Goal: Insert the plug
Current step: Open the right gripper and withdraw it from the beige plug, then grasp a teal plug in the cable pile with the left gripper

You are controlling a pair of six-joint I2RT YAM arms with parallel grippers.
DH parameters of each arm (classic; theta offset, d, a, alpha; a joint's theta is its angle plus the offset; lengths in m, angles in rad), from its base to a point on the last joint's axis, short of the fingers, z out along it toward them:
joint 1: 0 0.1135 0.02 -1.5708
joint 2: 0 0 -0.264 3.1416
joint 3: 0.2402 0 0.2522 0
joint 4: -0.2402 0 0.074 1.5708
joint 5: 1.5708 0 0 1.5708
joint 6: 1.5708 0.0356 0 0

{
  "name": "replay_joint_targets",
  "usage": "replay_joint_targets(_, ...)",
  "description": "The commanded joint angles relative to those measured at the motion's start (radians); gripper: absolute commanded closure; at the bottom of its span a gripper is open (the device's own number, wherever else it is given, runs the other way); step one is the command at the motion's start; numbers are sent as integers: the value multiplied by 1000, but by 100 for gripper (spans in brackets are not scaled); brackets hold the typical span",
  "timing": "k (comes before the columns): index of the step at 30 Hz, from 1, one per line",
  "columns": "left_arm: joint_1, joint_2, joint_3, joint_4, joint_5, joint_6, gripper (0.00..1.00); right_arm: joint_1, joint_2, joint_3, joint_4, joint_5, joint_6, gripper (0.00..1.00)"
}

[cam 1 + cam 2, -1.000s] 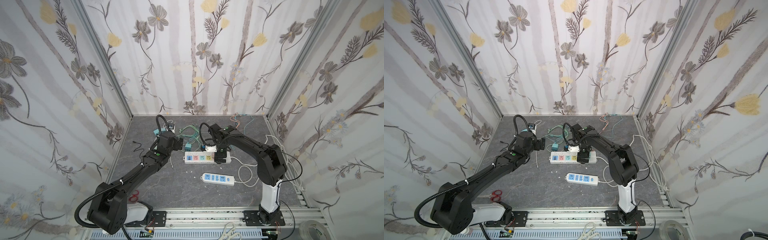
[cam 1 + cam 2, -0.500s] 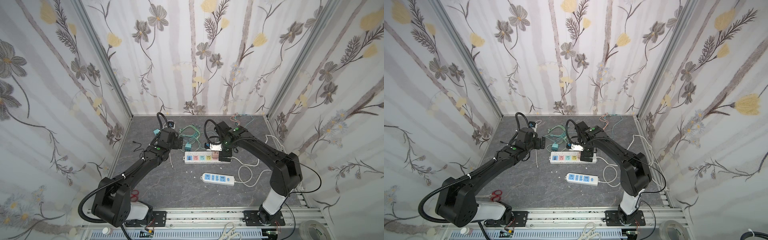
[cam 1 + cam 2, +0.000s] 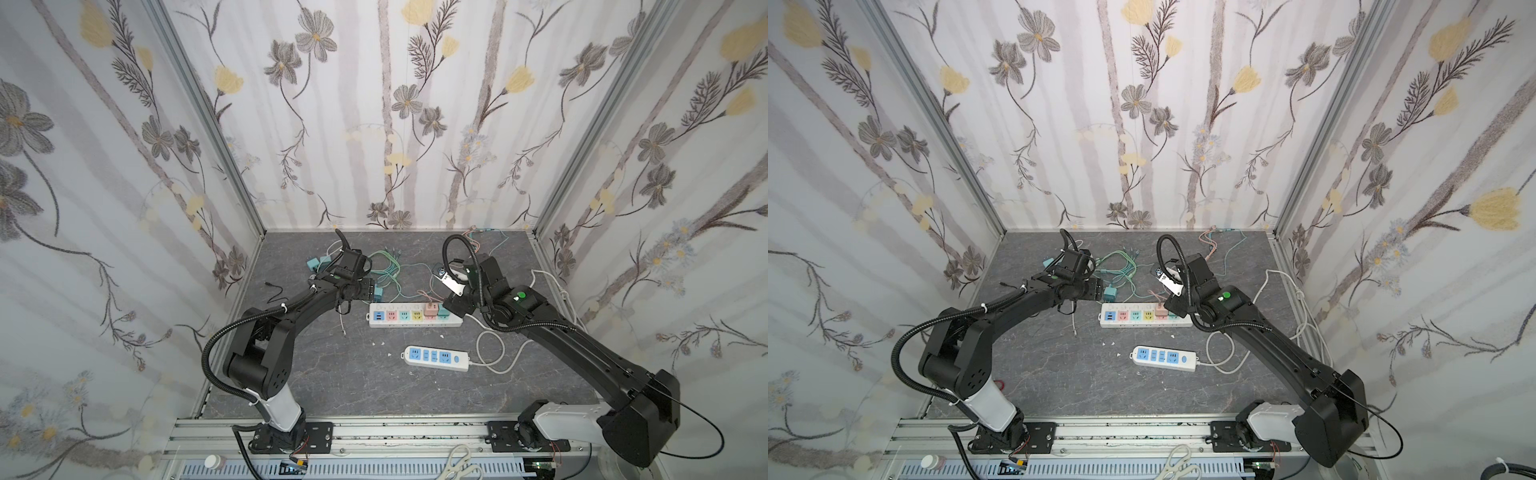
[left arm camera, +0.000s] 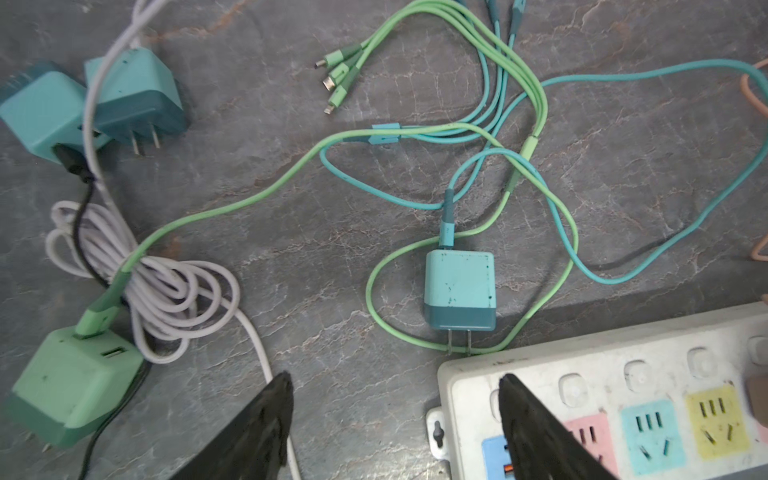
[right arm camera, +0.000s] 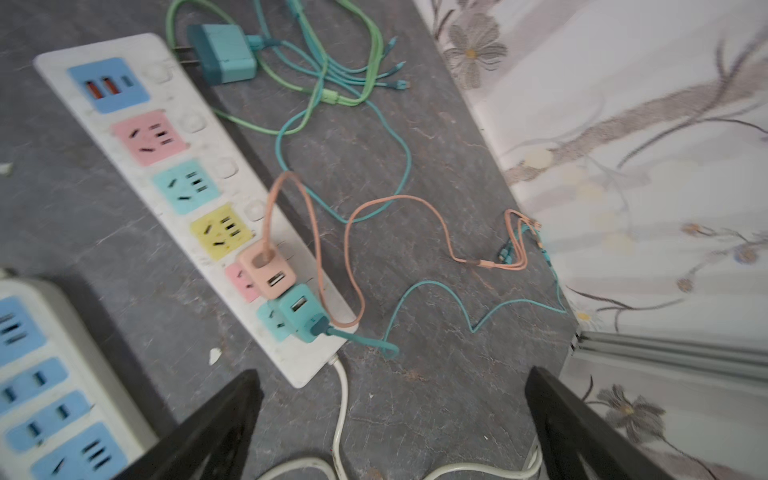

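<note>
1. Left gripper (image 4: 395,378): jaws partly apart, nothing between them. One finger (image 4: 536,428) is over the blue USB end of the coloured power strip (image 4: 665,349), the other over bare surface (image 4: 332,270).
2. Task item is the loose teal plug (image 4: 459,291). It lies flat on the surface, not inserted, with its prongs aimed at the strip's long edge and the tips just beside it. It sits beyond the left fingertips and isn't gripped. A green cable (image 4: 374,291) loops around it and passes under the prongs.
3. In both top views the left gripper (image 3: 365,291) (image 3: 1096,289) is just beside that plug (image 3: 378,294) (image 3: 1111,293). Can't tell from there whether they touch.
4. Right gripper (image 5: 392,372): jaws wide, empty. Only surface and the strip's white cord (image 5: 343,399) show between them. In a top view it hangs by the cord end of the strip (image 3: 453,307).
5. At that cord end a pink charger (image 5: 268,270) and a second teal charger (image 5: 301,311) are seated side by side in the strip. The pink, teal and yellow sockets further along are free.
6. A white strip with blue sockets (image 3: 434,358) lies nearer the arm bases, apart from the coloured one.
7. Spares off to the side: two teal chargers (image 4: 137,95), a green charger (image 4: 75,382) and a coiled white cable (image 4: 166,291).
</note>
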Motion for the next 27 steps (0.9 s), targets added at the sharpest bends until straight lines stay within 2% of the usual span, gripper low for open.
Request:
replay_joint_targets(1,-21,52,42,-45,29,-20,22,15,-66,-39,292,210,326,1)
replay_joint_targets(5,-40,132,102,-86,7,-15,24,15,-147,-98,328,209,597,1)
replay_joint_targets(8,-51,172,129,-103,19,-5,24,15,-185,-134,372,247,716,1)
replay_joint_targets(13,-57,216,149,-134,18,-4,23,15,-220,-202,376,274,706,0)
replay_joint_targets(17,-64,251,169,-156,17,-5,23,15,-227,-217,357,357,751,1)
replay_joint_targets(27,-80,329,248,-204,-19,8,23,15,-240,-235,370,339,745,1)
